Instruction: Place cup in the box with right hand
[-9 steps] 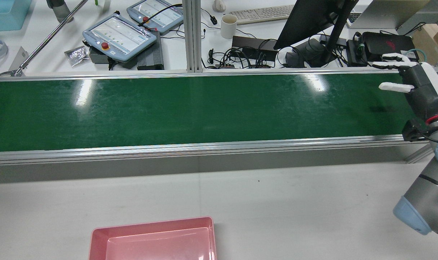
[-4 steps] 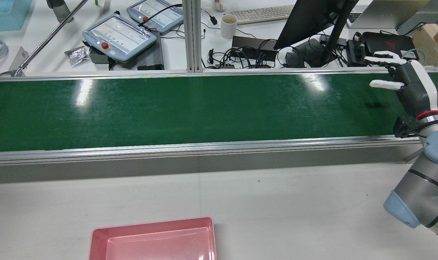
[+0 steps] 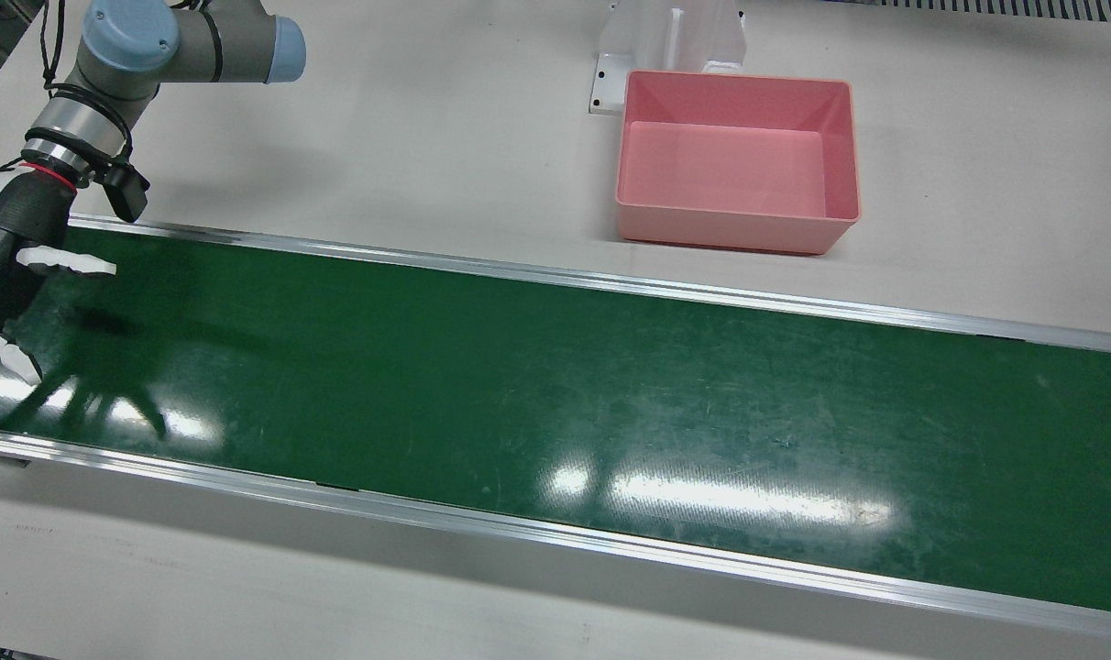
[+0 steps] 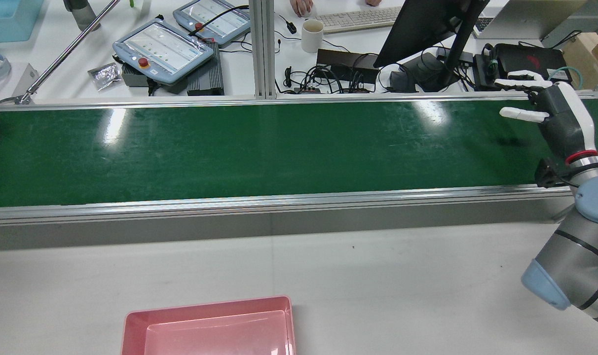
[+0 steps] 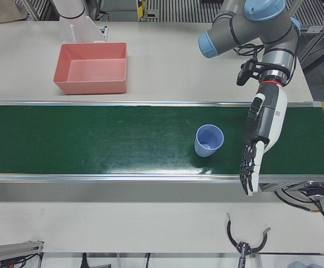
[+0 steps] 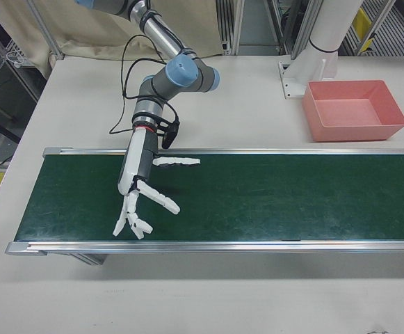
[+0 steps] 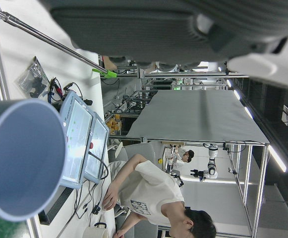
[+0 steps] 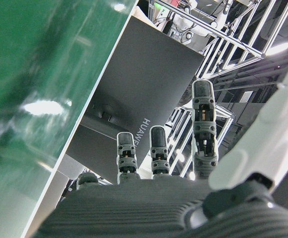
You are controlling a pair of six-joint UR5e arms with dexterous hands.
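- The cup [image 5: 208,140] is standing upright on the green belt [image 5: 95,139], mouth up, at the left arm's end, so it is probably riding the belt toward the right hand.
- The left hand [image 5: 259,139] is hanging just beside the cup, fingers stretched out and apart, touching nothing; it is likely only standing by, since the job belongs to the other side.
- In the left hand view the cup [image 7: 22,158] is filling the lower corner, its rim cut off by the frame.
- The right hand [image 6: 140,188] is hovering over the far end of the belt, well apart from the cup, fingers fanned wide and thumb out, holding nothing — apparently waiting, ready to close on the cup.
- In the front view that right hand [image 3: 5,275] is being clipped by the edge.
- The rear view is catching only a pale sliver at its left edge; I cannot tell that it is the cup.
- The pink box [image 3: 737,160] is sitting empty on the table beside the belt, between the arms, within the right arm's likely reach.
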